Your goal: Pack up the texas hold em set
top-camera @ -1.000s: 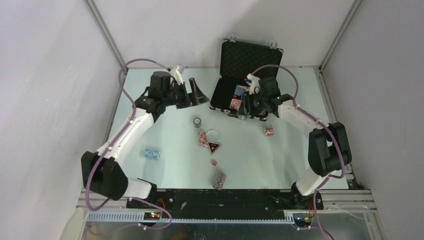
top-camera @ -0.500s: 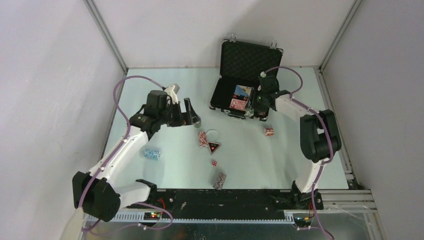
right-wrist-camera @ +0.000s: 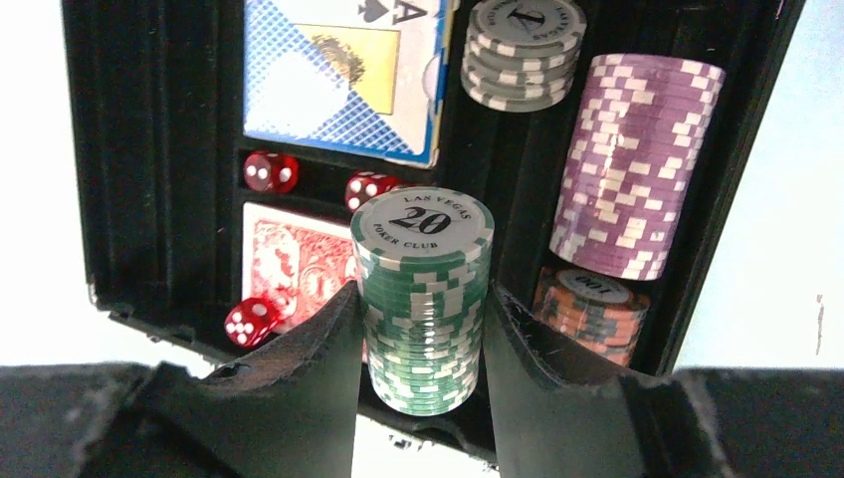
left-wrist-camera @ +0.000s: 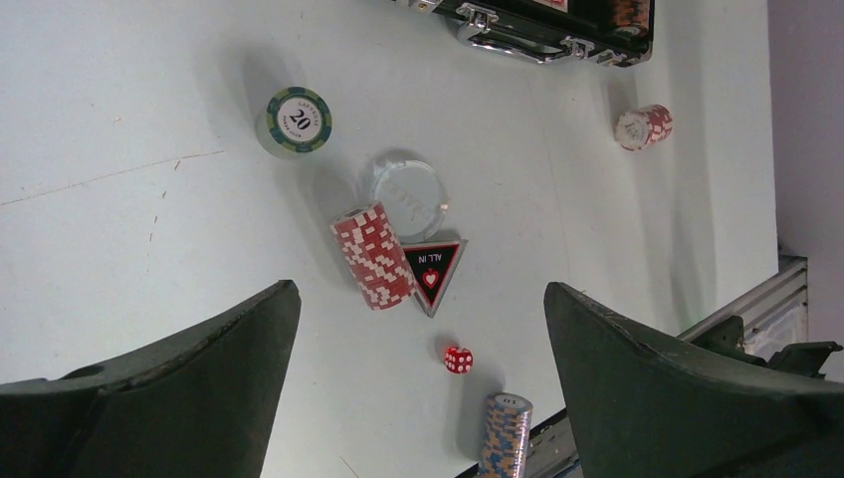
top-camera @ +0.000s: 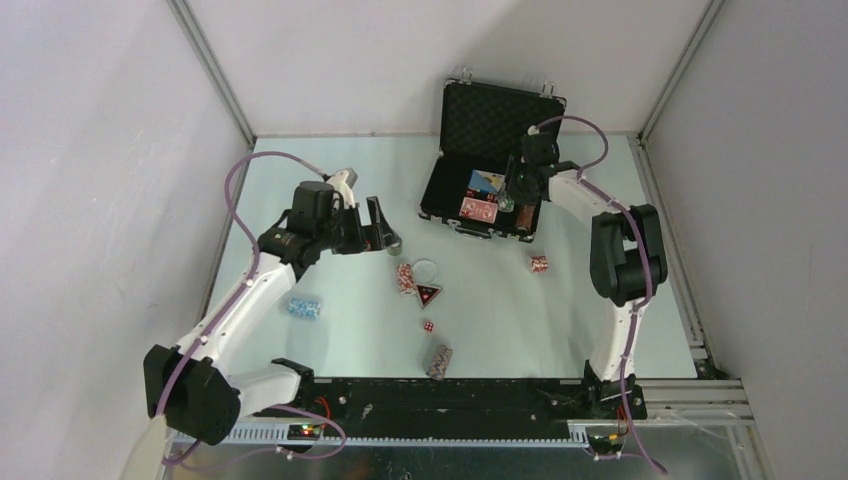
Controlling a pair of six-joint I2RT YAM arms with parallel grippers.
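Clamped on a green chip stack (right-wrist-camera: 423, 249) by the right gripper (right-wrist-camera: 422, 319), a dark finger pressed to each side, with a 20 on the top chip. Held upright at centre frame of the right wrist view, over the open briefcase (right-wrist-camera: 149, 149); impossible to tell whether touching the foam below.

Beyond it in the case:
- a blue deck (right-wrist-camera: 338, 70) at upper centre
- a red deck (right-wrist-camera: 299, 259) below that, toward lower left
- red dice (right-wrist-camera: 271, 171) in the slot between the two decks and near the lower left corner

Further right:
- a grey stack (right-wrist-camera: 526, 50) at the top edge
- a purple stack (right-wrist-camera: 637, 164) under it
- an orange stack (right-wrist-camera: 592, 309) lower again (a 100 on its top chip)

From the top camera, over the right half of the case at upper centre, with the lid propped up behind.

Spread wide and grasping nothing: the left gripper (left-wrist-camera: 420, 291), hanging above the table (left-wrist-camera: 119, 249), with its dark fingers (left-wrist-camera: 179, 398) filling both lower corners of the left wrist view. Between them:
- a red stack (left-wrist-camera: 373, 256) tipped on its side
- a black triangular token (left-wrist-camera: 433, 274) right against it
- a clear round token (left-wrist-camera: 405, 194) just beside it

Elsewhere in that view:
- at upper left, a green-rimmed stack (left-wrist-camera: 298, 119) standing upright, also marked 20
- lower down, a lone die (left-wrist-camera: 458, 359)
- at the bottom edge, a blue-and-grey stack (left-wrist-camera: 505, 433)
- at upper right, a small red-and-white stack (left-wrist-camera: 643, 126) near the briefcase latches

From the top camera, a blue stack (top-camera: 304, 308) alone at left of centre, well apart from the rest.
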